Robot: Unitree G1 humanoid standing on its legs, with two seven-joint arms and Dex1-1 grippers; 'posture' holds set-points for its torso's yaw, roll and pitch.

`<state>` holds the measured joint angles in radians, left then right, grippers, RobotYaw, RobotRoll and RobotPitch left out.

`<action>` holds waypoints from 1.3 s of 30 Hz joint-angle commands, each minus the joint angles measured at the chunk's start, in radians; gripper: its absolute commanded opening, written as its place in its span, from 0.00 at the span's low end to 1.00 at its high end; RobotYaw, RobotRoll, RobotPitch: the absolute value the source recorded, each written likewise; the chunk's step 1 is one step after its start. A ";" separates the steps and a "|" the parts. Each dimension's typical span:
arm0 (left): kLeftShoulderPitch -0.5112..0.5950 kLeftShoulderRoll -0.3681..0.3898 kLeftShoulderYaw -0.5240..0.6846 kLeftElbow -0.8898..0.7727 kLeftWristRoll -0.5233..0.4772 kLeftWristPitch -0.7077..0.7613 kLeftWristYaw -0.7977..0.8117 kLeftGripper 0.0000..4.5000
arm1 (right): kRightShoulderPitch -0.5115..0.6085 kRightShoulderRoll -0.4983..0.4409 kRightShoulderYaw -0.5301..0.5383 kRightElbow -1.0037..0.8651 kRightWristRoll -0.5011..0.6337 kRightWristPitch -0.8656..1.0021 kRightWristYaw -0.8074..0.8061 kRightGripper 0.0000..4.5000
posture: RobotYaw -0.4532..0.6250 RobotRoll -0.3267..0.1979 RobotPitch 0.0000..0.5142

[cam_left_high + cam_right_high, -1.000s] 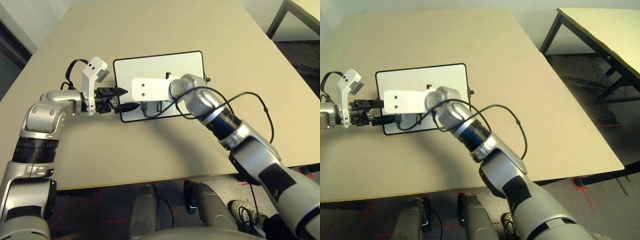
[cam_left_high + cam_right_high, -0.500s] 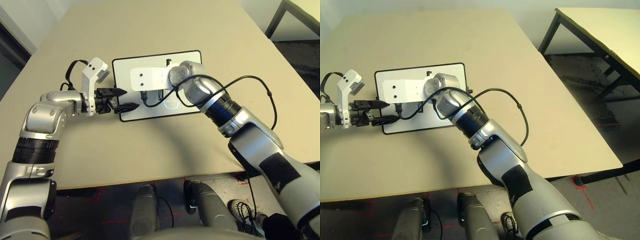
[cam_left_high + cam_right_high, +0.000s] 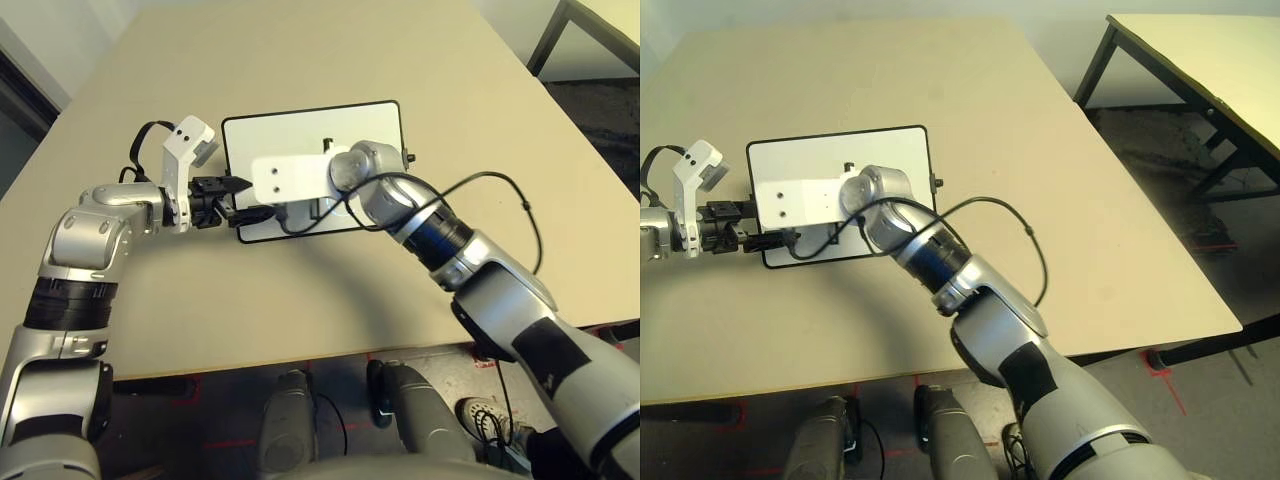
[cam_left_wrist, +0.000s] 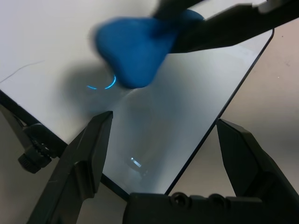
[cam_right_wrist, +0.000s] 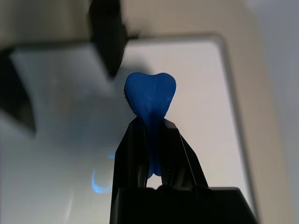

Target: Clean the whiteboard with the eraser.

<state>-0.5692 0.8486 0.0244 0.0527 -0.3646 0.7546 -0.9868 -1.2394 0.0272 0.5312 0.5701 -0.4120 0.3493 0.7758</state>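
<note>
Right gripper [image 5: 150, 154] is clamped on the eraser [image 5: 150, 95]; in the right wrist view the blue block bulges out past the pinched fingertips, so it is judged soft, light and compressible. Grip it at mid-length, leaving a free end to wipe.

Left wrist view: the left gripper [image 4: 170, 149] stands with its jaws wide apart, straddling a corner edge of the whiteboard [image 4: 187, 107]. A blue arc [image 4: 100, 86] of reflected light shows on the surface beside the eraser.

Left eye view: the whiteboard lies flat on the table [image 3: 330, 300], with the right arm reaching over it. It is judged rigid, thin and prone to sliding on the smooth tabletop. Brace it by the black frame, not the writing surface.
</note>
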 commanded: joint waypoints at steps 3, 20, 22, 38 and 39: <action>0.022 0.005 0.004 -0.005 -0.001 0.019 0.009 1.00 | 0.096 -0.009 0.048 -0.046 -0.006 0.009 0.043 0.06 | 0.42 0.62 0.37; 0.004 0.007 -0.002 0.008 0.005 0.015 0.001 1.00 | 0.018 0.001 -0.015 0.154 0.004 -0.090 -0.081 0.06 | 0.42 0.62 0.35; 0.002 0.007 -0.001 0.006 0.005 0.016 0.001 1.00 | 0.030 0.012 -0.014 0.155 0.006 -0.098 -0.084 0.06 | 0.42 0.62 0.35; 0.010 0.009 0.004 0.001 0.004 0.017 0.004 1.00 | 0.036 -0.008 -0.009 0.177 -0.014 -0.098 -0.098 0.06 | 0.43 0.62 0.35; 0.010 0.009 0.004 0.000 0.004 0.018 0.004 1.00 | 0.008 -0.002 -0.021 0.222 -0.007 -0.116 -0.121 0.06 | 0.43 0.62 0.35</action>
<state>-0.5658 0.8524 0.0319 0.0515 -0.3604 0.7659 -0.9822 -1.2177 0.0231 0.5418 0.7139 -0.4275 0.2465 0.6984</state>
